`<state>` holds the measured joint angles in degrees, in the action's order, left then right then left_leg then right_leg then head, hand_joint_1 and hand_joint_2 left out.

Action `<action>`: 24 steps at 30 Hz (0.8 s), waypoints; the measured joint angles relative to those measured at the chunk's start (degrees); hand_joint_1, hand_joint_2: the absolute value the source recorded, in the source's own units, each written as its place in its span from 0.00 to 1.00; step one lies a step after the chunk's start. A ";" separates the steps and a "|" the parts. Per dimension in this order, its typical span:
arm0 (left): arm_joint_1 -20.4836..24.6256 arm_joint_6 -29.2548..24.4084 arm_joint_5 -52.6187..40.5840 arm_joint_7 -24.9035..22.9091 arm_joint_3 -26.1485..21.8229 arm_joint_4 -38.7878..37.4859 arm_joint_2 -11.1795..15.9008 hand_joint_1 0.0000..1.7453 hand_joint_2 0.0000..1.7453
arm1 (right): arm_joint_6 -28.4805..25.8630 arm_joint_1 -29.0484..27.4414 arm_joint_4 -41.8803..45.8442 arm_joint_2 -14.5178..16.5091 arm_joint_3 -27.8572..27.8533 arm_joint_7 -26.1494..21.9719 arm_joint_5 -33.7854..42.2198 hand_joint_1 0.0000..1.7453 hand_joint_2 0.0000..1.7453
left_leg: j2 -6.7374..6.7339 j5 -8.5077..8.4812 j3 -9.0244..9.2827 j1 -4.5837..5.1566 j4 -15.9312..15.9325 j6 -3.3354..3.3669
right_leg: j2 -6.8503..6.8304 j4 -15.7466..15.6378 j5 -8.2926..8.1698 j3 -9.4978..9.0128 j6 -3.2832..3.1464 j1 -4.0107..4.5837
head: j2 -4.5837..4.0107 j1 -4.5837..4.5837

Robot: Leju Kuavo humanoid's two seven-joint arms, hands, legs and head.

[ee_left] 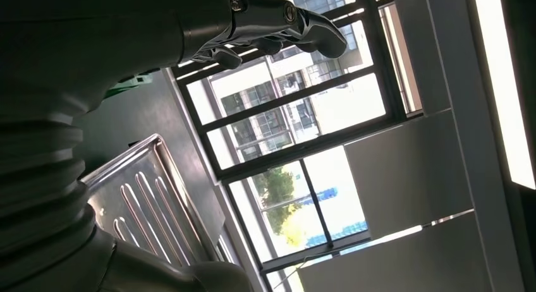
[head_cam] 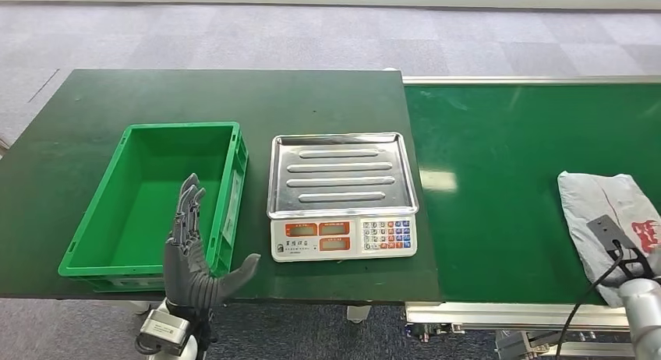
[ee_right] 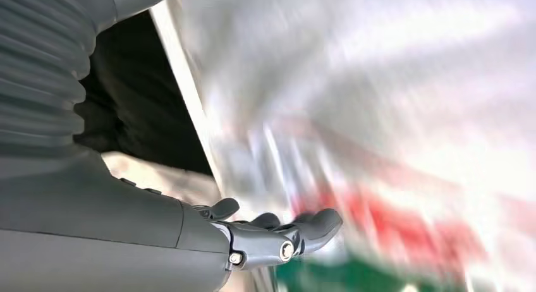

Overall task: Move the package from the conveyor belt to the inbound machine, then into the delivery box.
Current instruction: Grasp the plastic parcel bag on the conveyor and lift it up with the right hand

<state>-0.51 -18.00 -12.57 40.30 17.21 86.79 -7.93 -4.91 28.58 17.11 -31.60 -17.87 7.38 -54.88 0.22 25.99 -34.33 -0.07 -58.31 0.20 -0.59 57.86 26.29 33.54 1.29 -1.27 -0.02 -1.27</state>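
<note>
Two hands: left hand (head_cam: 189,255) spread empty beside the green box (head_cam: 227,144); right hand open and empty near the package (head_cam: 604,212).

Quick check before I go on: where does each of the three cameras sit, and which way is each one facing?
Head view: high on the body, looking down at the green crate, scale, conveyor belt and package; left hand raised.
Left wrist view: behind the left hand, tilted up at windows, past the scale's tray.
Right wrist view: behind the right hand, close against the blurred package.
Shared: the scale tray, head and left wrist views.
</note>
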 joint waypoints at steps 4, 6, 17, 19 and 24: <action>-0.83 -0.33 -0.67 0.01 -0.09 0.96 -0.10 0.00 1.00 | -10.00 2.66 2.82 0.24 -0.72 -5.99 -0.45 0.00 1.00 | 0.04 -0.01 0.00 -0.01 0.00 0.01 | -0.05 0.00 0.00 0.00 0.01 0.01 | -0.01 0.00; -1.19 -0.52 -0.95 0.01 -0.12 1.35 -0.14 0.00 1.00 | -13.86 3.21 4.94 0.63 -1.51 -8.94 0.13 0.00 1.00 | 0.11 -0.02 -0.01 -0.01 0.00 0.01 | -0.14 0.00 0.00 -0.01 0.01 0.02 | 0.00 0.00; -1.52 -1.73 -0.85 0.01 -0.16 1.88 -0.42 0.00 1.00 | -19.90 2.73 12.29 2.90 -6.08 -13.76 2.89 0.00 1.00 | 0.11 -0.02 -0.03 -0.01 0.01 0.01 | -0.14 0.00 0.01 0.02 0.02 0.01 | 0.00 0.00; -1.45 -1.86 -0.05 0.01 -0.13 1.87 -0.30 0.00 1.00 | -13.59 2.83 11.51 2.85 -6.61 -12.28 2.52 0.00 1.00 | 0.08 -0.01 -0.02 -0.01 0.00 0.01 | -0.11 0.00 0.01 0.04 0.02 0.01 | 0.00 0.00; -0.72 -1.70 1.58 0.01 0.19 1.50 0.30 0.00 1.00 | 1.41 2.86 6.41 2.55 -7.00 -8.15 1.02 0.00 1.00 | 0.07 -0.02 0.00 -0.01 0.00 0.01 | -0.10 0.00 0.01 0.04 0.02 0.00 | 0.00 0.00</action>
<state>-1.22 -19.70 -10.99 40.30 17.40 88.29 -7.63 -3.50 31.43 23.52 -29.05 -24.87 -0.77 -53.86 0.29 25.97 -34.33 -0.08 -58.31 0.22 -0.69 57.85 26.30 33.59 1.31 -1.27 -0.02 -1.27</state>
